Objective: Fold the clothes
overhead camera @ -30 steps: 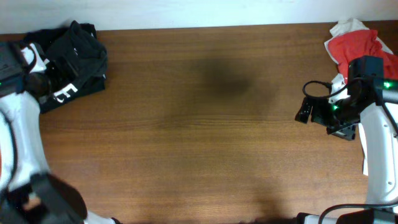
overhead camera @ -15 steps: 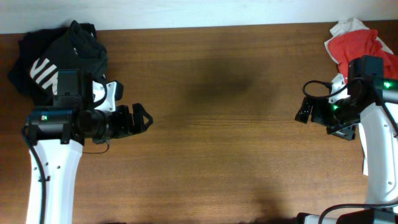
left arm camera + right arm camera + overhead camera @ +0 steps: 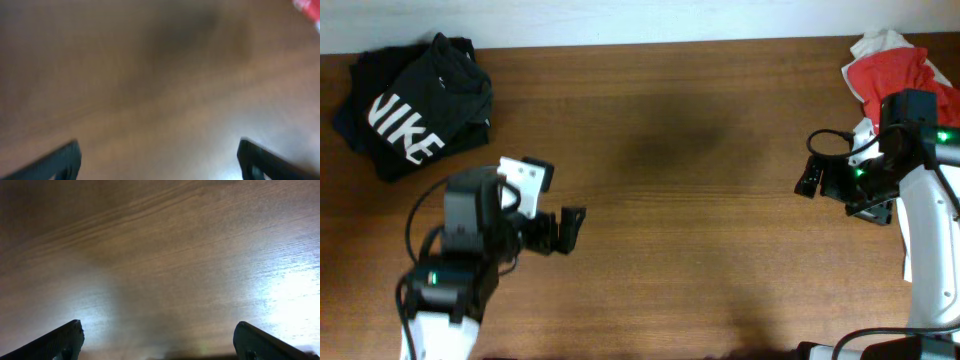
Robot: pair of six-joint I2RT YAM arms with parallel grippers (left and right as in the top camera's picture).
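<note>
The left gripper (image 3: 570,230) has moved down and right, off the black NIKE T-shirt (image 3: 410,125) in the upper left corner. Its fingers are spread apart. The right gripper (image 3: 159,342), spread too, sits near the red garment (image 3: 890,70), upper right.

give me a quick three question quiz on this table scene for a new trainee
1. True or false: the black NIKE shirt lies at the far left corner of the table.
2. Fill in: the red garment lies bunched at the far edge, near the ___ arm.
3. What do the jaws of the left arm hold?
A. the red garment
B. nothing, they are open over bare wood
C. the black NIKE shirt

Key: 1 true; 2 right; 3 B
</note>
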